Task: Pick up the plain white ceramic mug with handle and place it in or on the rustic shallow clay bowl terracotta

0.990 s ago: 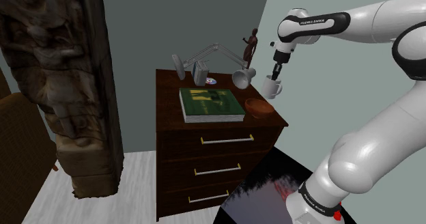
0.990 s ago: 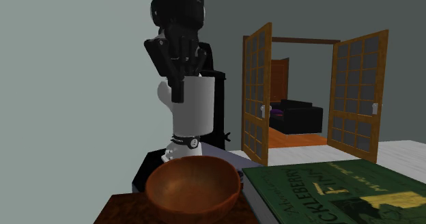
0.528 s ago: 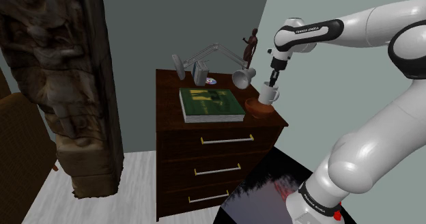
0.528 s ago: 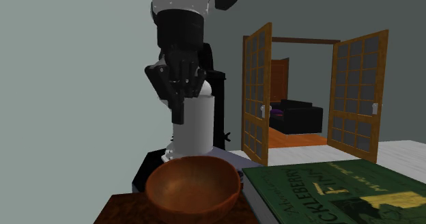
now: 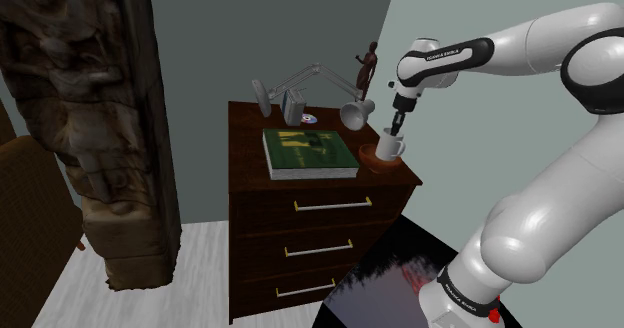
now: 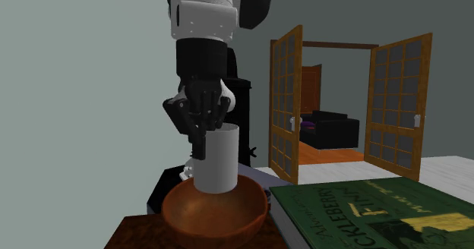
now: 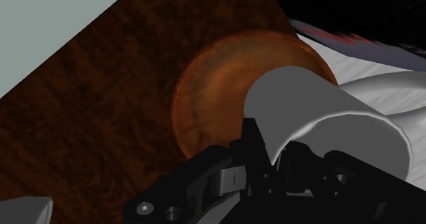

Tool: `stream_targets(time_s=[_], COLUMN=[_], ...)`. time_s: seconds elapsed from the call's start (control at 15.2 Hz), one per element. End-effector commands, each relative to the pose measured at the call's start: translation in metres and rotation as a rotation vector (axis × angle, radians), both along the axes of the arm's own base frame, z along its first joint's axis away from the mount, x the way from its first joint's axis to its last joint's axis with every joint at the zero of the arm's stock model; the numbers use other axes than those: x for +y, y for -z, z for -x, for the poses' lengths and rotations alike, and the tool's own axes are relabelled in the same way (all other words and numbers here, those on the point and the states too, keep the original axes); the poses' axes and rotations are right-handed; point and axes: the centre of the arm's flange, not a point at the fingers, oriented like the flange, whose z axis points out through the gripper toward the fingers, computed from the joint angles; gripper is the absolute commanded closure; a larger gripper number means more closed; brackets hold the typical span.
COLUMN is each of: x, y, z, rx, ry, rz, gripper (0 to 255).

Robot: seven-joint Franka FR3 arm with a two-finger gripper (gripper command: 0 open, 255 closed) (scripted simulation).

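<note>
In the shoulder view the white arm reaches over a dark wooden dresser (image 5: 318,208); the black gripper (image 5: 394,129) points down at the dresser top's right end, pinching the rim of the white mug (image 5: 390,148); the mug stands upright over the reddish-brown bowl (image 5: 370,160), its handle turned to this view's right; a green book (image 5: 308,152) lies just beside the bowl, with a grey desk lamp (image 5: 300,84) and a dark figurine (image 5: 368,66) behind.

In the second exterior view the mug's base dips below the bowl's rim, inside the bowl; whether it touches the bowl's floor I cannot tell; one black finger runs down the mug's outer wall; open wooden doors (image 6: 287,96) stand behind.

In the wrist view the two fingers (image 7: 252,145) clasp the mug's wall between them, one inside and one outside; the bowl lies beneath the mug.
</note>
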Motion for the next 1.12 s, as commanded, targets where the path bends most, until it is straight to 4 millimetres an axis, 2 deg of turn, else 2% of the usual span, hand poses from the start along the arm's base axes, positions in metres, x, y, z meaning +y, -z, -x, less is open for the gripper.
stream_targets(time_s=[0.0, 0.33, 0.4, 0.73, 0.99, 1.06], x=[0.0, 0.0, 0.0, 0.0, -0.001, -0.001], y=[0.002, 0.002, 0.002, 0.002, -0.048, -0.048], z=[0.0, 0.0, 0.0, 0.0, -0.003, -0.003], rx=[0.0, 0.0, 0.0, 0.0, 0.0, 0.0], ry=[0.0, 0.0, 0.0, 0.0, 0.0, 0.0], rz=[0.0, 0.0, 0.0, 0.0, 0.0, 0.0], gripper=[255, 255, 0, 0, 0, 0])
